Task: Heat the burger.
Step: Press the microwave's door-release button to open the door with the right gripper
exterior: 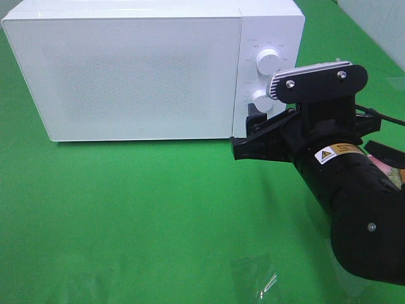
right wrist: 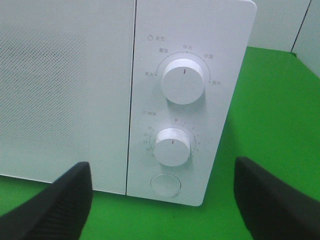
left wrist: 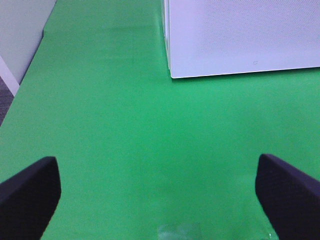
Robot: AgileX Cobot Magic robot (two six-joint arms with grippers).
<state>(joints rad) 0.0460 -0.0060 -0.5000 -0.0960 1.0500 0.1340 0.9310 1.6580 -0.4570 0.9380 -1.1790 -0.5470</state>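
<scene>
Green cloth [exterior: 158,209] is covering the whole tabletop, and a white microwave [exterior: 126,69] is standing across the upper part of the high view, its door sitting shut. Its control panel is at the right end of the microwave, with an upper knob [exterior: 268,62] and a lower knob [exterior: 260,99].

From the lower right of the high view the right arm [exterior: 354,190] is reaching toward that panel. The right gripper [right wrist: 161,167] is hanging released, its two dark fingers [right wrist: 60,200] standing wide apart at the bottom corners of its wrist view and clasping nothing. Between and beyond them the lower knob is showing, with a round button [right wrist: 166,184] under it.

The left gripper [left wrist: 157,162] is likewise gaping, with bare cloth between its fingers and the microwave's corner at the upper right of its frame. A scrap of clear film [exterior: 266,282] is lying on the cloth at the bottom of the high view.

The burger is not showing in any view, so I cannot tell where it is.
</scene>
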